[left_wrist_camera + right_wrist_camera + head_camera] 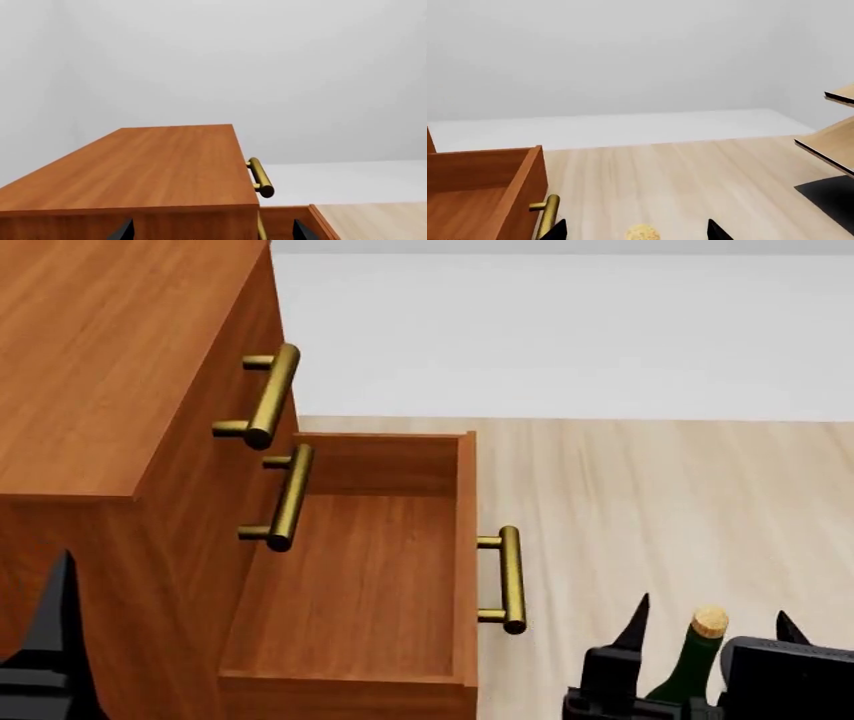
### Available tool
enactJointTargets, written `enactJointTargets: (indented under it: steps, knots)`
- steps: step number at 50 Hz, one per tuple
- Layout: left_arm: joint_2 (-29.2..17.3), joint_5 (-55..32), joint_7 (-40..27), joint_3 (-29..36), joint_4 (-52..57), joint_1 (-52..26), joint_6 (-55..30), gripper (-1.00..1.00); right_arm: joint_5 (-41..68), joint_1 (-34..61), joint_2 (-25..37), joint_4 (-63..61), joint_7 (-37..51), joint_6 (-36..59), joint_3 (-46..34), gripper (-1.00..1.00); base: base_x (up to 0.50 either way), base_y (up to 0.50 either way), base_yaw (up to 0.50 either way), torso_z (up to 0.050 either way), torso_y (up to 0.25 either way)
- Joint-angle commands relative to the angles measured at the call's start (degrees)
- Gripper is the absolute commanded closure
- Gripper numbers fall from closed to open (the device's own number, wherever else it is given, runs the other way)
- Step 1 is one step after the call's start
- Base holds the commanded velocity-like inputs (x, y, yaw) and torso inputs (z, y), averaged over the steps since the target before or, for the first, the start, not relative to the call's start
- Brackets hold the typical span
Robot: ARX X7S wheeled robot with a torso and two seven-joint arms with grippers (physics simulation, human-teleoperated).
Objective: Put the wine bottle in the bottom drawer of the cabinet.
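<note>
The cabinet (107, 360) stands at the left of the head view. Its bottom drawer (466, 540) is pulled out and open, with its brass handle (511, 580) facing right. My right gripper (713, 622) is open around the wine bottle (683, 668), which is upright to the right of the drawer's front; only its green neck and cork show. In the right wrist view the cork (642, 233) sits between the fingertips, and the drawer (487, 170) is to one side. My left gripper (212, 232) is open and empty in front of the cabinet's near side.
Two upper drawer fronts with brass handles (267, 395) are closed. A pale wood rack (834, 145) on a black base (834, 195) stands off to the right. Light wood floor (667, 500) lies in front of the cabinet, with a white wall beyond.
</note>
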Motion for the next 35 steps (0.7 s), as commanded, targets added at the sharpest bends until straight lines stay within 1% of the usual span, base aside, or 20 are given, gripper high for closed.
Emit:
enactJointTargets:
  steps: [1, 15, 22, 33, 35]
  knots:
    - [0.75, -0.24, 0.11, 0.26, -0.18, -0.24, -0.45, -1.00, 1.06, 1.74, -1.50, 4.04, -1.72, 0.80, -0.06, -1.00, 0.00, 0.00, 0.00, 0.000, 0.000]
    - [0.84, -0.29, 0.46, 0.25, -0.47, -0.22, -0.21, -1.00, 0.51, 2.75, -4.04, 9.88, -4.44, 0.96, -1.07, -1.00, 0.00, 0.00, 0.00, 0.000, 0.000]
    - [1.06, 0.06, 0.52, 0.40, -0.63, -0.05, -0.34, -1.00, 0.74, 2.52, -4.15, 10.32, -4.45, 1.30, -1.24, -1.00, 0.00, 0.00, 0.00, 0.000, 0.000]
    - [1.08, -0.29, -0.16, 0.41, -0.35, -0.40, -1.12, -1.00, -0.66, 3.56, -6.04, 13.78, -6.06, 1.68, -2.48, -1.00, 0.00, 0.00, 0.00, 0.000, 0.000]
    - [0.83, -0.16, 0.46, 0.32, -0.41, 0.01, -0.19, -1.00, -0.81, 3.78, -6.36, 14.50, -6.42, 1.70, -2.62, -1.00, 0.00, 0.00, 0.00, 0.000, 0.000]
